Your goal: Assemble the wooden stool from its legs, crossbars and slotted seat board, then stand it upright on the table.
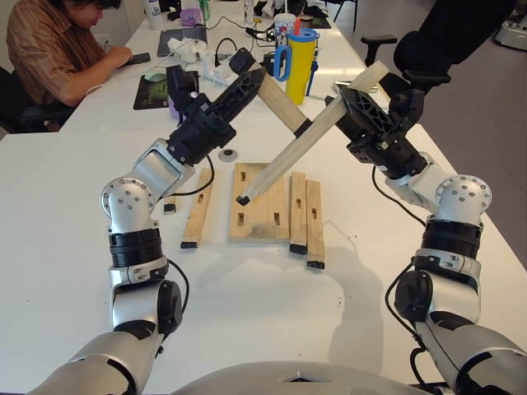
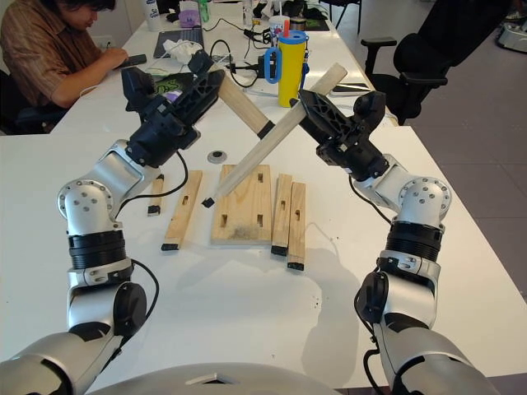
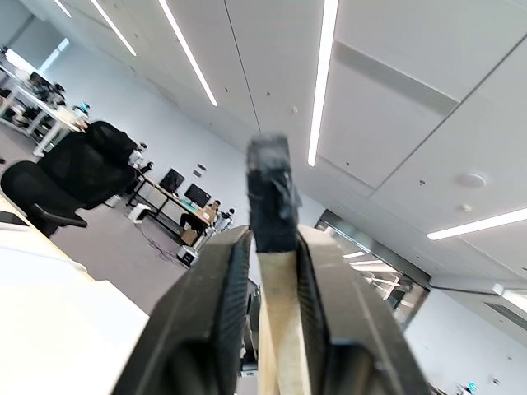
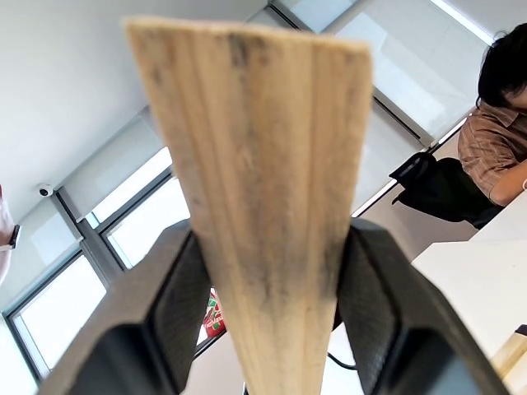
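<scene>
1. The slotted seat board [image 1: 262, 216] is laid flat on the table, slots up.
2. Two black-tipped bars are laid side by side at its right edge: one bar [image 1: 297, 210] and an outer bar [image 1: 314, 224].
3. A third bar [image 1: 198, 216] is laid apart on the left.
4. A pale leg [image 1: 296, 152] is held tilted above the board, black tip lowest; a crossbar is held slanting towards it.

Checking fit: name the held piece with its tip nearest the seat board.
The right gripper's leg: its black tip is in the air above the board; the left gripper's crossbar ends high.
</scene>
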You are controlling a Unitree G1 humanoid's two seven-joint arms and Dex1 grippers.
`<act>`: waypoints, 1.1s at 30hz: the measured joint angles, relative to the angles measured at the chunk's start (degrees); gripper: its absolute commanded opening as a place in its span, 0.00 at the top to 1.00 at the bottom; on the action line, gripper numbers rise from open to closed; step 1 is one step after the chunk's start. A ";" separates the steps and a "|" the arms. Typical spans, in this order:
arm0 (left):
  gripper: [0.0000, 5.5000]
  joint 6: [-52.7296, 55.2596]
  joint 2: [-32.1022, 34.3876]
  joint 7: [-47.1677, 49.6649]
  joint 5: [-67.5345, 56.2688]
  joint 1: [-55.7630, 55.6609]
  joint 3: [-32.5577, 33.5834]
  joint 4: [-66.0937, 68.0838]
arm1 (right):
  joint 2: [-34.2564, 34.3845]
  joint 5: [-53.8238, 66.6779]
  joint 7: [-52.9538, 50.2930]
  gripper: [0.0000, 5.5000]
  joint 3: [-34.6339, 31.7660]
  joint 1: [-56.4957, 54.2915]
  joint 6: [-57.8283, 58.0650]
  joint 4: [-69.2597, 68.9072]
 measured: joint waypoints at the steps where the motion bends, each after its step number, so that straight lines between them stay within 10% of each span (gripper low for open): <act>1: 0.70 0.05 -0.06 0.70 -1.54 -0.06 0.89 0.30 | 0.01 0.21 -0.02 0.62 -0.02 0.33 0.00 -0.22; 10: 0.45 -2.11 6.73 -1.16 0.54 3.08 2.61 -0.63 | -1.50 -0.54 0.82 0.63 -1.54 2.06 -5.73 -1.77; 21: 0.45 -17.87 19.06 -21.80 40.65 23.25 -32.12 -3.92 | -7.17 -18.33 18.80 0.63 9.12 2.24 -25.52 8.20; 33: 0.45 -30.86 20.35 -26.81 60.10 18.97 -41.60 6.14 | -5.78 -31.94 31.56 0.63 15.90 -4.57 -44.75 26.41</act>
